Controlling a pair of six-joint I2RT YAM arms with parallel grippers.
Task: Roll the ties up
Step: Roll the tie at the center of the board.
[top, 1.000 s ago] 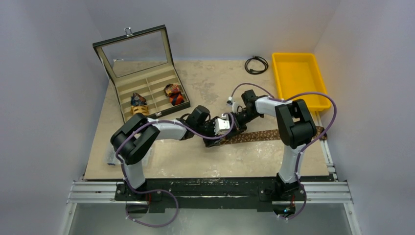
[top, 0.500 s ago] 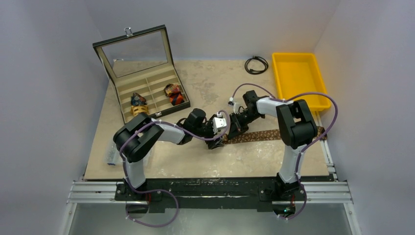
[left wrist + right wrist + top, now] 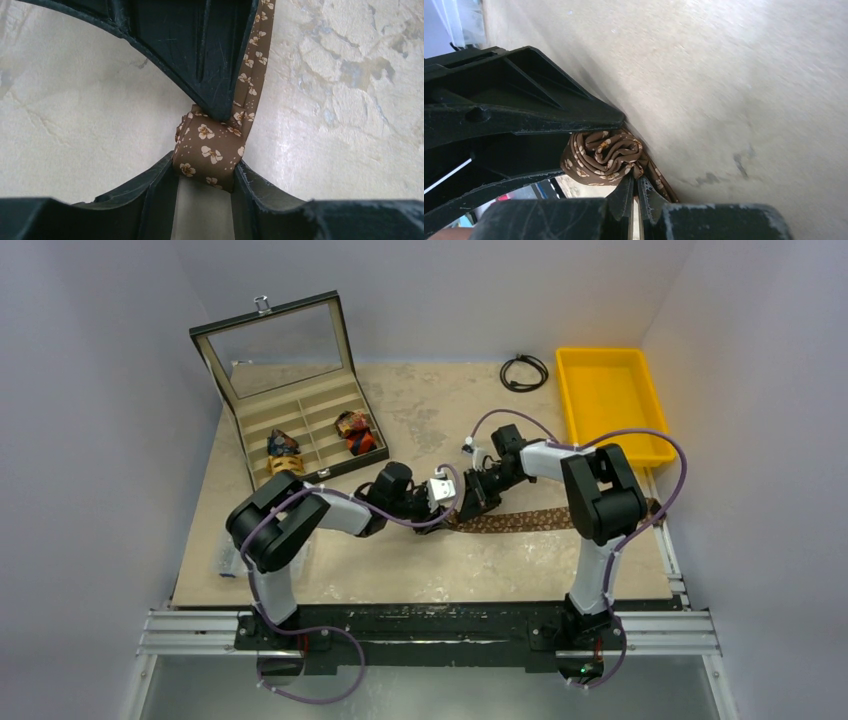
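The brown tie (image 3: 540, 517) with small light flowers lies flat across the right half of the table. Its left end is wound into a small coil (image 3: 207, 152). My left gripper (image 3: 205, 172) is shut on the sides of this coil. My right gripper (image 3: 634, 192) meets it from the other side, its fingers closed and pinching the fabric at the coil's edge (image 3: 601, 155). In the top view the two grippers, left (image 3: 450, 510) and right (image 3: 466, 504), touch at the table's middle. Four rolled ties, in two pairs, sit in the box.
An open display box (image 3: 300, 405) with a glass lid stands at the back left. A yellow bin (image 3: 640, 390) is at the back right, with a black cable loop (image 3: 524, 372) beside it. A clear packet (image 3: 228, 558) lies at the left table edge.
Both grippers have barely moved with the coil between them. The tie's flat tail has barely moved.
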